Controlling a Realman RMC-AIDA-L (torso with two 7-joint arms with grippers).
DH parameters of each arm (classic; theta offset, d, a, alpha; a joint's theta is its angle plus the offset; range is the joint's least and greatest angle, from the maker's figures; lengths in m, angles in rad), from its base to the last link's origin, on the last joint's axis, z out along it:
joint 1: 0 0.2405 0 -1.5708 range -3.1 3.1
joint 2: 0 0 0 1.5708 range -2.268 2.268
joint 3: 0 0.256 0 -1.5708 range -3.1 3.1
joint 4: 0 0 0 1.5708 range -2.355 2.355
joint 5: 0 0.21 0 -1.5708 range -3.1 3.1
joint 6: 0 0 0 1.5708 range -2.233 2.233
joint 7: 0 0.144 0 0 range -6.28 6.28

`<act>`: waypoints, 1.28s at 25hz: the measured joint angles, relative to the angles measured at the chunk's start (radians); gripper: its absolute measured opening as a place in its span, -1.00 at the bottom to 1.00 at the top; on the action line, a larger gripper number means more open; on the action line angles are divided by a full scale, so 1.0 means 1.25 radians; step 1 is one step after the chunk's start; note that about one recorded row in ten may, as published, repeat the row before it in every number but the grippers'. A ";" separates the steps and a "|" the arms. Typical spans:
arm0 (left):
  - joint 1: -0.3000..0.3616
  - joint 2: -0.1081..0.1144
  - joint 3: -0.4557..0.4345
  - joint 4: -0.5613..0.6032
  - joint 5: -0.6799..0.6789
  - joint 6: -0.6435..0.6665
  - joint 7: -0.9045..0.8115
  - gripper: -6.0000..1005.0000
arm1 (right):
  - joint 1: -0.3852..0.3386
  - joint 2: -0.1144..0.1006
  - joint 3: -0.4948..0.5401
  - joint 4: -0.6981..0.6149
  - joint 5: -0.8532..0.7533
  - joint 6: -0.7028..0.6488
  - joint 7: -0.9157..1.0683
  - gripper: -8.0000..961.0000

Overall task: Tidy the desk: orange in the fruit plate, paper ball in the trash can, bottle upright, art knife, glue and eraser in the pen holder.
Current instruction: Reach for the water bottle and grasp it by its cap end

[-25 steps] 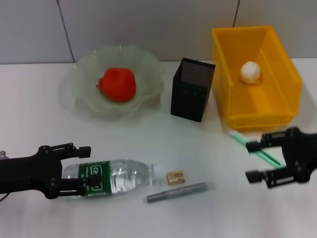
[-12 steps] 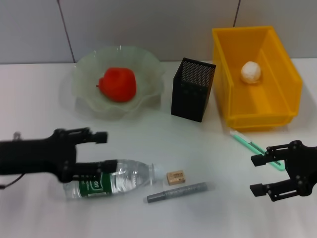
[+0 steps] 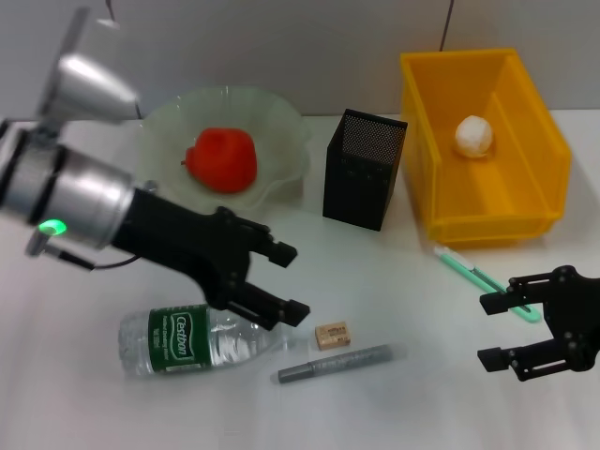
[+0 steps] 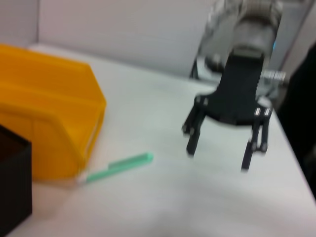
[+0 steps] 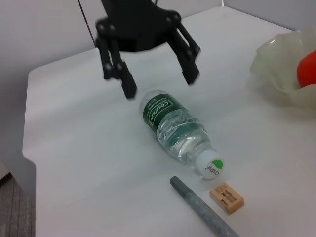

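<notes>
The bottle [image 3: 192, 337] [image 5: 173, 123] lies on its side, cap toward the eraser [image 3: 331, 335] [image 5: 226, 197]. My left gripper [image 3: 292, 281] [image 5: 153, 74] hovers open just above the bottle's cap end, holding nothing. A grey pen-shaped stick [image 3: 336, 363] [image 5: 202, 210] lies in front of the eraser. The thin green art knife lies by the trash can [image 3: 534, 131], which holds the paper ball [image 3: 473, 135]. The orange [image 3: 222, 159] sits in the fruit plate [image 3: 281, 122]. My right gripper [image 3: 499, 330] [image 4: 222, 148] is open beside the green art knife.
The black mesh pen holder [image 3: 364, 169] [image 4: 12, 187] stands between the fruit plate and the trash can. A grey wall runs along the back of the white table [image 3: 394, 272]. The left arm's silver forearm [image 3: 70, 187] reaches across the table's left side.
My left gripper has swung up and right toward the bottle's cap end. The bottle still lies free. The right gripper has barely shifted.
</notes>
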 joint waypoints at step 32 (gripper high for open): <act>-0.088 -0.015 0.509 -0.060 0.130 -0.355 -0.238 0.55 | 0.000 -0.002 0.013 -0.010 -0.005 0.002 0.013 0.59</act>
